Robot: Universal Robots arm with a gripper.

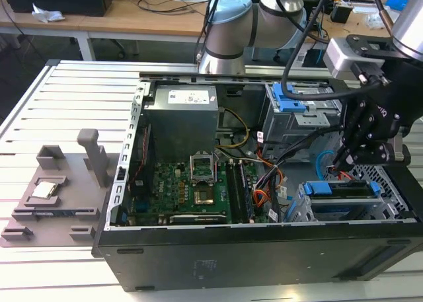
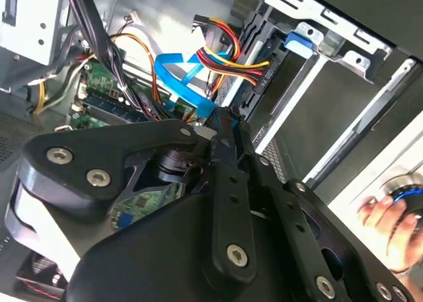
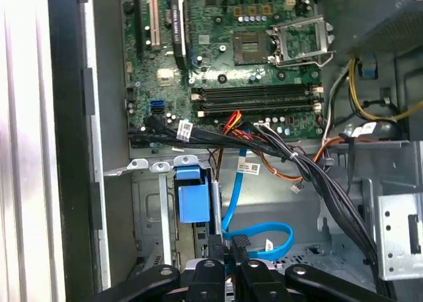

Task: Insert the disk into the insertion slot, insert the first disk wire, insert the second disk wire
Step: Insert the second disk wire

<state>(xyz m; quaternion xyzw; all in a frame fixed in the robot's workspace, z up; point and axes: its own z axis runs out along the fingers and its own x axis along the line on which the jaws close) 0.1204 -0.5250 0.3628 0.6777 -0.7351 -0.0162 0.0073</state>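
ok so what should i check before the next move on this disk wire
1. Disk seated: ok. The disk lies inside the insertion slot.
2. Grip on wire: ok. The gripper looks shut on the end of the blue wire.
3. Plug lined up with the disk's socket: cannot tell, as the fingers hide it.
4. Path clear of cabling: not ok. The coloured wire bundle lies close to the fingertips.
5. Person clear: ok. A hand rests outside the case, apart from the arm.
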